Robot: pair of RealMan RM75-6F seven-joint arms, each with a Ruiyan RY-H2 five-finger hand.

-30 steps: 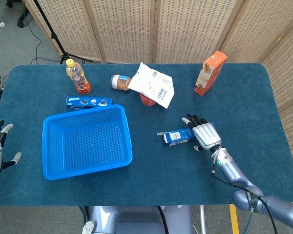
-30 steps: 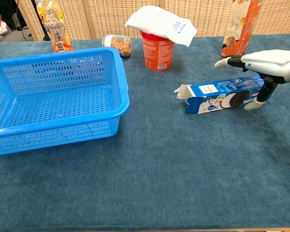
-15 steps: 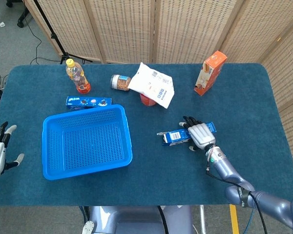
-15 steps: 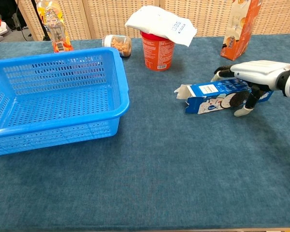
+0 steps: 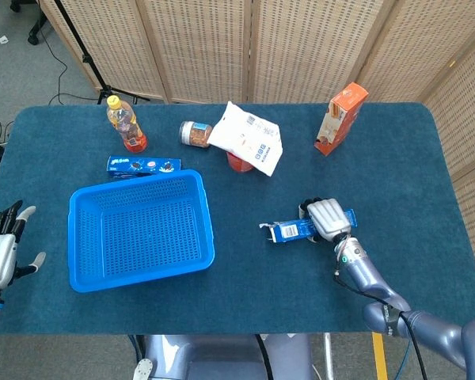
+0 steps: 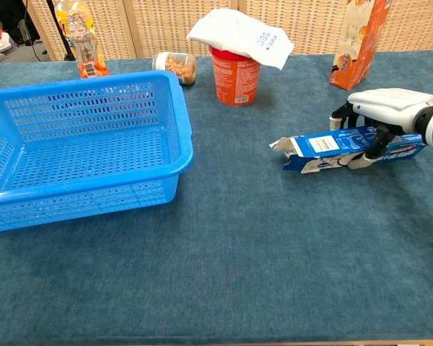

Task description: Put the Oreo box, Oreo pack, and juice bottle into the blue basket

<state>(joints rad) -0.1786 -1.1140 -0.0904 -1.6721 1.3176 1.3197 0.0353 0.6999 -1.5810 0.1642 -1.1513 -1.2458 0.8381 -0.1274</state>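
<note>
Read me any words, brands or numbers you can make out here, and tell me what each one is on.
No text can be read.
Oreo box, held by the right hand: cookie picture and white label, print too small.
Oreo pack: blurred.
Juice bottle: label blurred.
White bag: blue marks, unreadable.
Orange carton: too small.
</note>
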